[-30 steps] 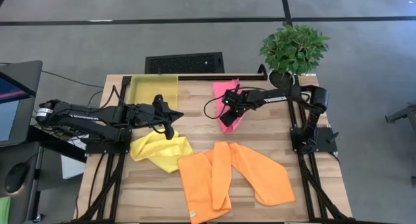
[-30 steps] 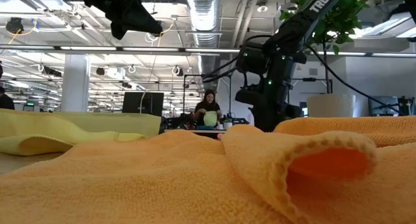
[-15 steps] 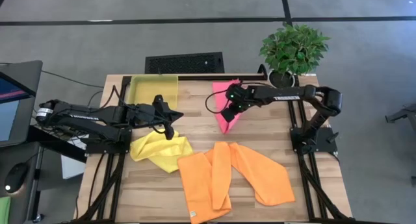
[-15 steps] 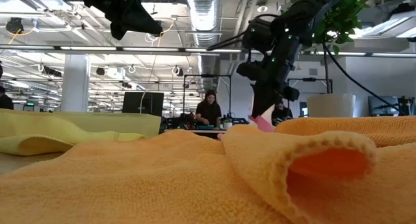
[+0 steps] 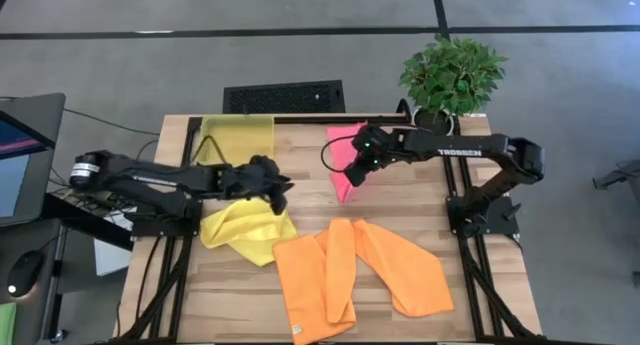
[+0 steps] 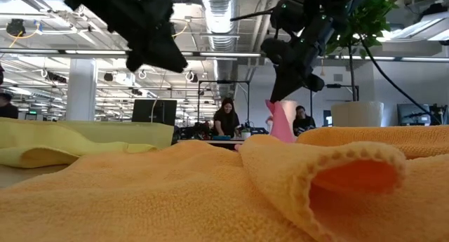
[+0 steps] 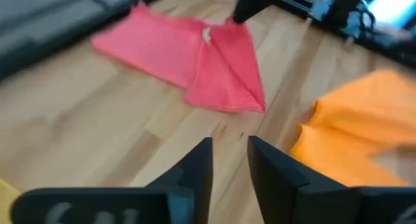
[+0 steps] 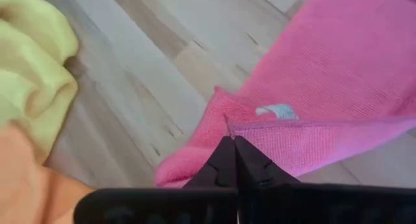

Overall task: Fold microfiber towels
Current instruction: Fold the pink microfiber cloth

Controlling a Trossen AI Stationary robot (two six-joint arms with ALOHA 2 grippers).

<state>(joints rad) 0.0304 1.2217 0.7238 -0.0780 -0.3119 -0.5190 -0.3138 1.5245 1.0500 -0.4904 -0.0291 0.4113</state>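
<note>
The pink towel [image 5: 340,153] lies at the table's far middle, partly raised; it also shows in the low view [image 6: 281,124] and the left wrist view [image 7: 214,62]. My right gripper [image 5: 353,175] [image 8: 233,152] is shut on it. The yellow towel [image 5: 245,230] lies crumpled at the left. Two orange towels [image 5: 312,275] [image 5: 405,270] lie overlapping at the near middle. My left gripper [image 5: 281,191] [image 7: 229,160] hovers above the yellow towel's far right edge, fingers slightly apart and empty. My right gripper pinches the pink towel's hemmed edge [image 8: 250,128] beside its white label between its two fingertips, coming from above and slanting down. The held part is raised into a peak [image 6: 279,112]. The rest of the towel hangs and lies on the table.
A translucent yellow bin [image 5: 237,137] stands at the far left corner. A potted plant [image 5: 452,75] stands at the far right corner. Bare wood [image 5: 300,180] shows between the pink and yellow towels.
My right gripper has gone up and toward the table's far edge with the pink towel's edge, drawing that part up into a peak while the rest stays on the table. My left gripper has moved toward the table's right and lower, above the yellow towel's edge.
</note>
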